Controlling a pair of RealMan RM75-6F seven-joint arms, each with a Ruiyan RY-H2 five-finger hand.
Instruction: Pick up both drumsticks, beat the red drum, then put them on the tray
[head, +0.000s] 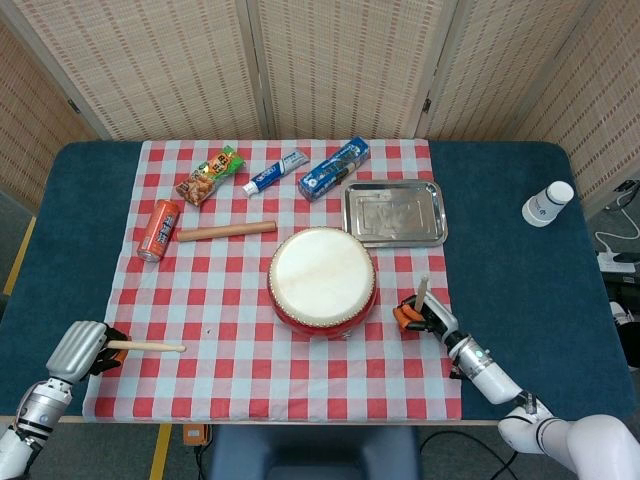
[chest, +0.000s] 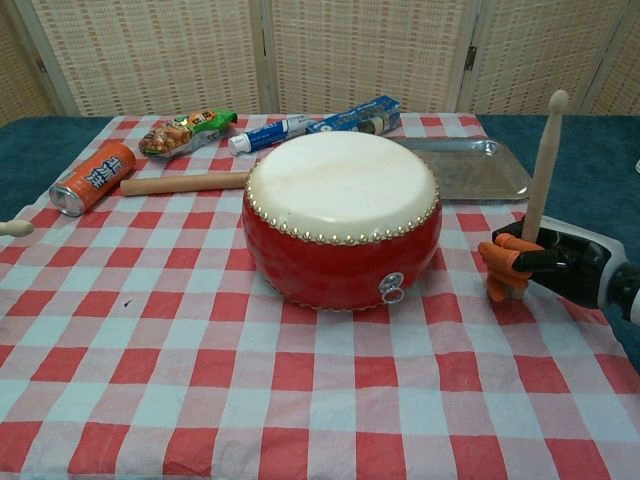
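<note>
checked cloth under my right hand (chest: 520, 262), which pinches one drumstick (chest: 540, 165) upright just right of the red drum (chest: 342, 215), my left hand (head: 78, 348) gripping the other drumstick (head: 148, 347) near-left; a loose pinch could slip mid-swing.

A red drum (chest: 341, 240) with a cream skin sits on a red-and-white checked cloth (head: 230, 330) over a dark blue table (head: 520, 250), beside a silver tray (head: 394, 213) and an orange can (head: 159, 230).
</note>
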